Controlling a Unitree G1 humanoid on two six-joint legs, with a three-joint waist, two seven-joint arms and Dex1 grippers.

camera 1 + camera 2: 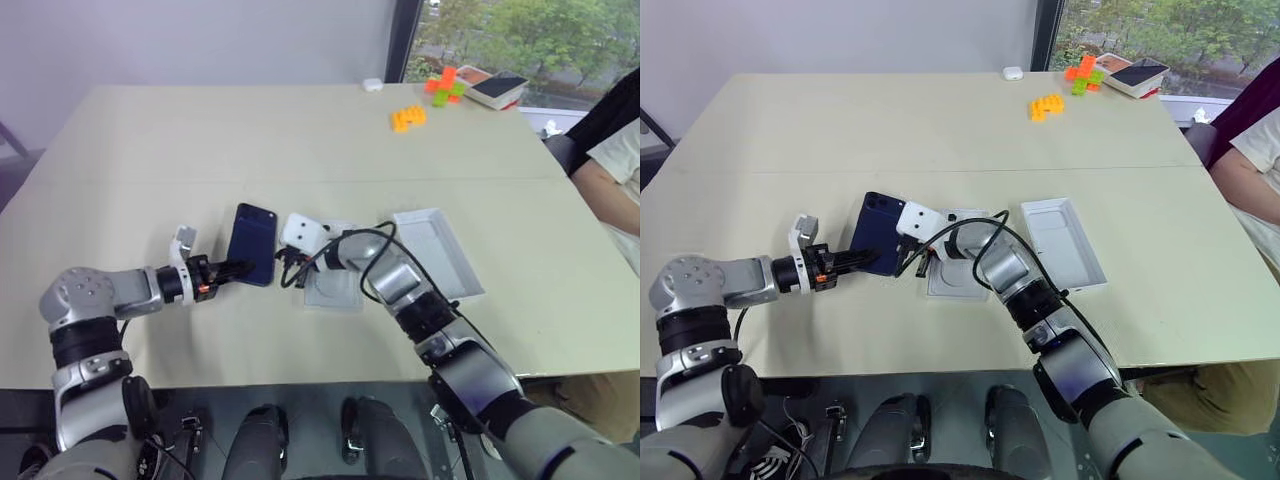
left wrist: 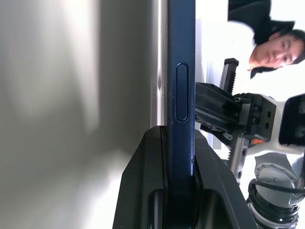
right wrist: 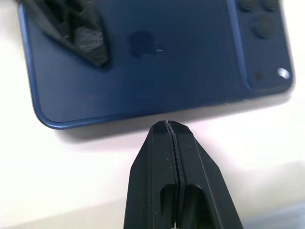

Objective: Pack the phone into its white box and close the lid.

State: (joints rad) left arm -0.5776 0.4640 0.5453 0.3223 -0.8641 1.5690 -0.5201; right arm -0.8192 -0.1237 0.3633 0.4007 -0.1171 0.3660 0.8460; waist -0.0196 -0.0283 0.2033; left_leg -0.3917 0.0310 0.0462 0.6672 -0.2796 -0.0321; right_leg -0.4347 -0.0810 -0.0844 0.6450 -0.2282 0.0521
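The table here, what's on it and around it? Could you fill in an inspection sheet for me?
Surface: pale table.
Job's things: phone pinched at its near end; white tray open and apart from it, to the right.
Clutter: orange blocks, a small stack of boxes at the far edge.
Grippers: left gripper shut on the phone; right gripper shut, empty, beside the phone.
Cables: black cable over the right wrist.
Surroundings: window, a seated person.

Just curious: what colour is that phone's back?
Dark navy blue phone, glossy; shows best in the right wrist view.
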